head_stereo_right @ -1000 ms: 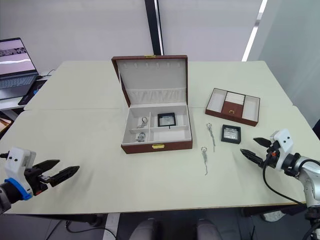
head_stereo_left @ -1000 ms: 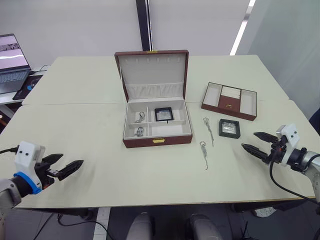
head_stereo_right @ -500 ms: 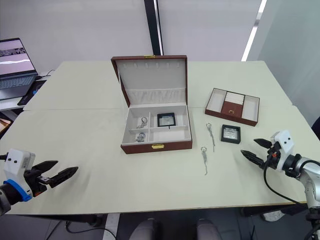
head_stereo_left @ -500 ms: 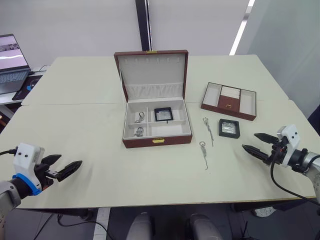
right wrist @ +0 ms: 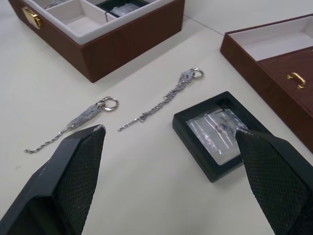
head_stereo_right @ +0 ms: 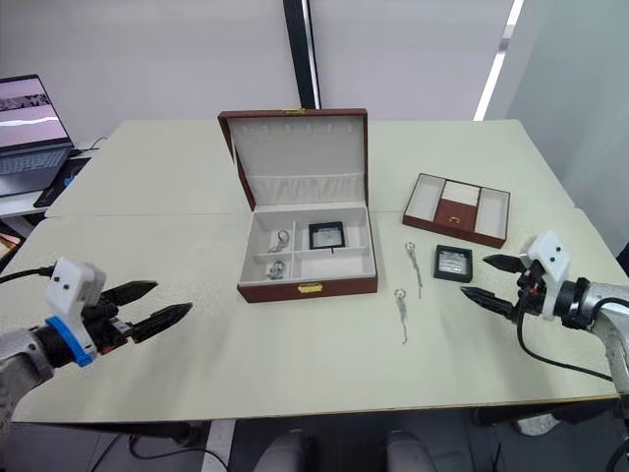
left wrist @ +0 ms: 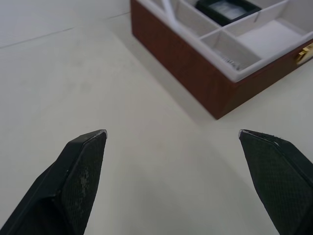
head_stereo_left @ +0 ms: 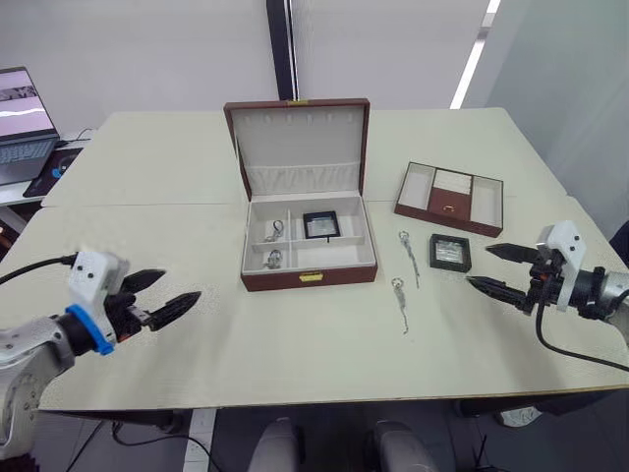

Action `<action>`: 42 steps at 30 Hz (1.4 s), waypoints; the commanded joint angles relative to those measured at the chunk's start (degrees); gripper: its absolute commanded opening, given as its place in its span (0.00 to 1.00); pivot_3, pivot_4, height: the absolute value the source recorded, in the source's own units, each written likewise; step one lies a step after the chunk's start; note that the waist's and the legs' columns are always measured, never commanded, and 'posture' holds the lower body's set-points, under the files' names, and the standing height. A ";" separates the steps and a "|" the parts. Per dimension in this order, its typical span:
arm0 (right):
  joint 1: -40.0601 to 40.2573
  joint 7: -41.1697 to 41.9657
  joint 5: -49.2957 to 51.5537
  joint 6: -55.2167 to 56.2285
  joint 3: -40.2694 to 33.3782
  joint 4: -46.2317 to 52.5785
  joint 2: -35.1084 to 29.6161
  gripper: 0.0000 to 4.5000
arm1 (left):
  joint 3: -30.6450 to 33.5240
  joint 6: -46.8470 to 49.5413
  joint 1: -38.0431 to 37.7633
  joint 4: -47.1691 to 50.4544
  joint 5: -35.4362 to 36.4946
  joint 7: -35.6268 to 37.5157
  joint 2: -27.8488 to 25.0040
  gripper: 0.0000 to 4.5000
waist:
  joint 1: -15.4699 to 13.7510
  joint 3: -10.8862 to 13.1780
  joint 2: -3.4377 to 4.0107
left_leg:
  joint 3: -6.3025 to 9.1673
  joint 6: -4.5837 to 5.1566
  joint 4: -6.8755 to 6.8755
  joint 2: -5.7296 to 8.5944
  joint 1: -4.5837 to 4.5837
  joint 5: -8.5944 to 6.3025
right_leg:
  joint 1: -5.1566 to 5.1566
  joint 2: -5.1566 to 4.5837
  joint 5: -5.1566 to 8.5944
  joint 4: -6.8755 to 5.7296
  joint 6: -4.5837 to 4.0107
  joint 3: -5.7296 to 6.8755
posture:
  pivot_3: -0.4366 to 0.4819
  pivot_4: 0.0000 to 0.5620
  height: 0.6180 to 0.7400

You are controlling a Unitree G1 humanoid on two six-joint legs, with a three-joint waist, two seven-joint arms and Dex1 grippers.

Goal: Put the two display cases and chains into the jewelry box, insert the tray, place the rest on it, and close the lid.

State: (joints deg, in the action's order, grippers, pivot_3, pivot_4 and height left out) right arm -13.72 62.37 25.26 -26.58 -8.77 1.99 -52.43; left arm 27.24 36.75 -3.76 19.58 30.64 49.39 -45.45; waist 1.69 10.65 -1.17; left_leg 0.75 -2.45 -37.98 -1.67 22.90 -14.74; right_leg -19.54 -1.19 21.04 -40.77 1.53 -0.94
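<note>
One case [head_stereo_left: 321, 224] already lies in the back right cell of the box [head_stereo_left: 310, 246], so the other case [head_stereo_left: 450, 253] and two chains are what the first step lacks; that second case lies flat on the table [head_stereo_left: 246, 344], right of the box and in front of the tray [head_stereo_left: 450, 199]; the right gripper [head_stereo_left: 500, 272] hovers just beside it on its right, fingers spread wide and pointing left toward it, holding nothing; in the right wrist view the case [right wrist: 222, 133] sits between the two fingertips, nearer one of them, with both chains beyond it toward the box; the near chain [head_stereo_left: 402, 303] and the far chain [head_stereo_left: 410, 253] lie between box and case, each with its long axis running roughly front to back, ring end away from the robot; the left gripper [head_stereo_left: 164, 295] is spread and empty too, low over the table well left of the box, and the box stands between it and the loose pieces; by my reading the right arm is the nearer for all three, and the case comes first, a short reach leftward with the fingers straddling two opposite edges; the chains, thin and flat on the table, will likely want a pinch across their length.
</note>
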 commanded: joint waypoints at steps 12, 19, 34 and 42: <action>-21.21 7.23 -12.79 2.23 18.11 -11.46 -0.60 1.00 | -15.87 -32.18 -2.10 3.24 -8.55 6.87 8.73 1.00 | 0.04 0.00 0.00 | -0.05 0.00 -0.01 0.00 -0.01 0.00 | 0.01 0.02 0.00 0.08 -0.01 -0.03 | 0.48 0.27 1.00; -28.25 8.31 -21.25 12.66 23.08 -27.32 3.68 1.00 | -21.35 -38.46 -2.25 1.29 -9.96 7.23 11.84 1.00 | 0.07 0.01 0.00 | -0.07 0.01 0.00 0.00 0.03 0.00 | -0.02 0.00 -0.01 0.15 -0.01 -0.03 | 0.48 0.27 1.00; -28.45 10.15 -23.42 15.83 21.81 -31.17 5.53 0.44 | -23.98 -37.68 -3.23 3.92 -7.72 7.20 12.09 1.00 | 0.04 0.01 0.00 | -0.04 0.01 0.00 -0.02 0.03 0.00 | 0.00 0.01 -0.01 0.15 -0.01 0.00 | 0.48 0.27 1.00; -28.38 9.39 -24.97 16.58 22.05 -32.01 5.68 0.01 | -25.17 -36.87 -2.07 3.70 -7.88 7.11 11.84 1.00 | 0.05 0.01 0.00 | -0.03 0.01 0.00 -0.01 0.02 0.00 | 0.01 0.01 -0.01 0.16 -0.01 0.00 | 0.48 0.27 1.00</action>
State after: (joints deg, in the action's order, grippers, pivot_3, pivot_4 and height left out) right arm -41.94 72.03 0.74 -10.46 14.66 -30.14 -46.58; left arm 2.54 -0.20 -6.06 21.84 22.29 56.82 -33.16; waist 1.74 10.67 -1.16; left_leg 0.71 -2.43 -37.99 -1.68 22.92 -14.74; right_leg -19.53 -1.18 21.03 -40.61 1.51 -0.94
